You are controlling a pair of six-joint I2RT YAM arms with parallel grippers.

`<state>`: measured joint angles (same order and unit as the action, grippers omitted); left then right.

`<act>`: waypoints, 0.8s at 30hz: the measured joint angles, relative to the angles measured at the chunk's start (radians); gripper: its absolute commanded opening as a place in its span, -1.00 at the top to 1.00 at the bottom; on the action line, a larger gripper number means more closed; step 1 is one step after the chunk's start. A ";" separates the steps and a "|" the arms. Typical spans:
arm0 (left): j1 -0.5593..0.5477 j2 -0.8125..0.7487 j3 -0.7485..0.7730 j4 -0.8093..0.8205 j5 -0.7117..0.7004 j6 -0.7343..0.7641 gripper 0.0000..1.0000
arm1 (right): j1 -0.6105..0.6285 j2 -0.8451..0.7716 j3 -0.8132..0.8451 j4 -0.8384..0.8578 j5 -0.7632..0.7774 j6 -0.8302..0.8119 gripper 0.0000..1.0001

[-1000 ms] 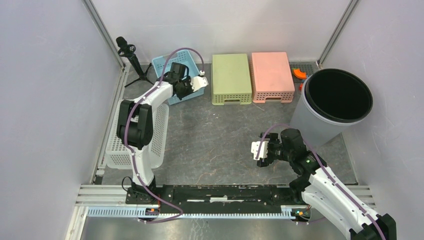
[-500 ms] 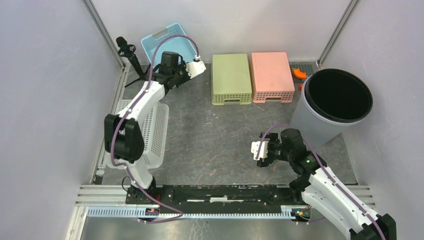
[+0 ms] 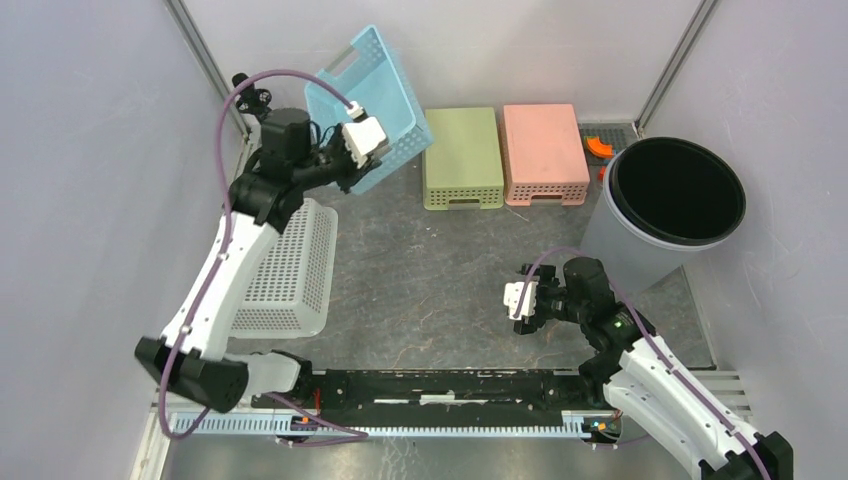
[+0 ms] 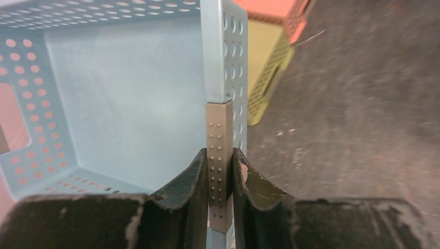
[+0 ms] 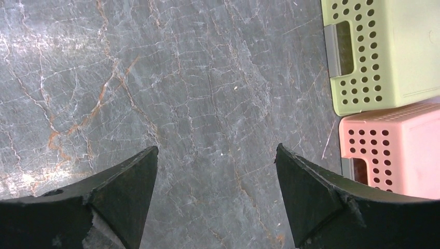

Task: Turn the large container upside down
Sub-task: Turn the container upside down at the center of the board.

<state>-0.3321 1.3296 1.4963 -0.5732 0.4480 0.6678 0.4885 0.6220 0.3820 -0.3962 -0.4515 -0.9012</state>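
Note:
My left gripper (image 3: 347, 150) is shut on the wall of a light blue perforated basket (image 3: 375, 92) and holds it in the air at the back left, tilted on its side. In the left wrist view the fingers (image 4: 200, 171) pinch the basket's rim strip, with the basket's inside (image 4: 124, 93) to the left of it. My right gripper (image 3: 520, 300) is open and empty over the bare floor at the near right; its wrist view shows the gripper (image 5: 217, 150) spread wide above grey stone.
A big grey round bin (image 3: 615, 225) stands open at the right. A green basket (image 3: 462, 155) and a pink basket (image 3: 543, 152) lie upside down at the back. A white basket (image 3: 285, 270) lies upside down at the left. A black tripod (image 3: 250, 95) stands in the back left corner.
My left arm has lifted the blue basket off the floor, swung it up and tilted it on its side. The right arm has not moved.

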 measured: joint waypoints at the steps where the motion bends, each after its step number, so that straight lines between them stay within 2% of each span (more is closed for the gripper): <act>1: -0.002 -0.031 -0.010 -0.008 0.029 -0.021 0.95 | 0.000 -0.003 0.000 0.001 -0.002 0.004 -0.78; 6: -0.002 -0.149 -0.061 -0.050 0.170 -0.126 0.96 | 0.000 -0.009 0.021 0.005 -0.024 0.025 -0.79; 14: -0.002 -0.249 -0.146 -0.086 0.375 -0.299 0.96 | 0.000 -0.014 0.113 -0.004 -0.049 0.039 -0.80; 19: -0.002 -0.270 -0.178 -0.137 0.499 -0.330 0.96 | -0.001 -0.034 0.200 -0.060 -0.050 0.032 -0.82; 24: -0.002 -0.270 -0.202 -0.254 0.612 -0.302 0.95 | -0.002 -0.025 0.405 -0.178 -0.100 -0.014 -0.84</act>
<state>-0.3340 1.0595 1.2942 -0.8276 1.0603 0.3660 0.4866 0.5972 0.7872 -0.5739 -0.5514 -0.9150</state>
